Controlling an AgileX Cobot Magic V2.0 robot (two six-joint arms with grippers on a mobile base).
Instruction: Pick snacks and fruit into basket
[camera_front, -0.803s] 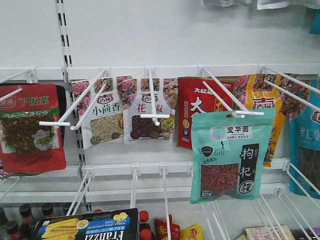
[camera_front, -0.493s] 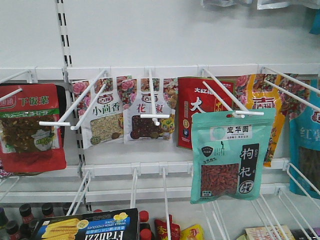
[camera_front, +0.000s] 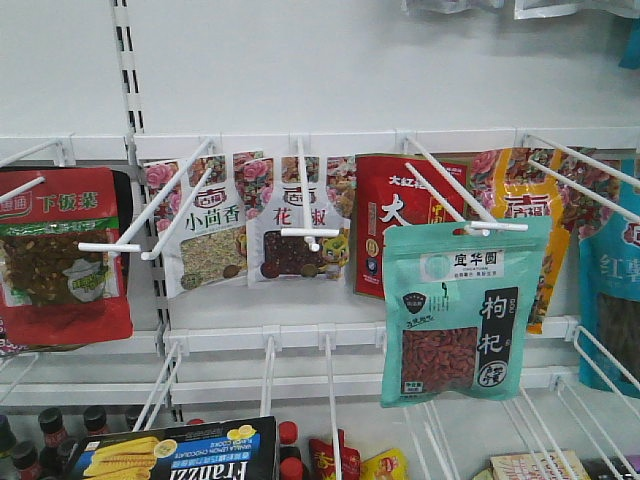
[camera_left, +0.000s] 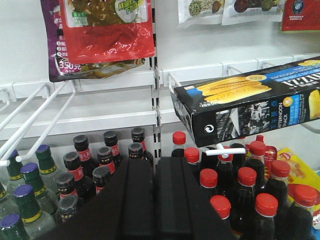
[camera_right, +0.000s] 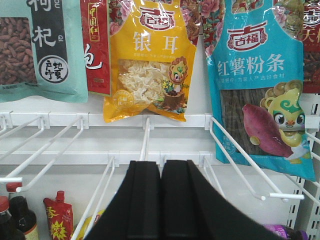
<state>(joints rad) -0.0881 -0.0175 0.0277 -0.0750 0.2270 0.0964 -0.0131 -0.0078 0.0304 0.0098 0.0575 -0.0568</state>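
The teal snack pouch (camera_front: 462, 310) with a black label and a berry window hangs on a white peg hook right of centre; its lower part shows at the top left of the right wrist view (camera_right: 42, 47). The black Franzzi snack box (camera_front: 175, 455) lies on pegs at the bottom left, and its end faces the left wrist camera (camera_left: 250, 107). My left gripper (camera_left: 155, 167) is shut and empty above the bottles, below and left of the box. My right gripper (camera_right: 161, 170) is shut and empty, below the yellow pouch. Fruit and basket are out of view.
Red (camera_front: 60, 255), white (camera_front: 210, 235), yellow (camera_right: 150, 65) and blue (camera_right: 260, 85) pouches hang on the white pegboard. Bare white peg hooks (camera_right: 255, 165) jut forward. Dark bottles with black (camera_left: 90, 165) and red caps (camera_left: 250, 190) crowd the lower shelf.
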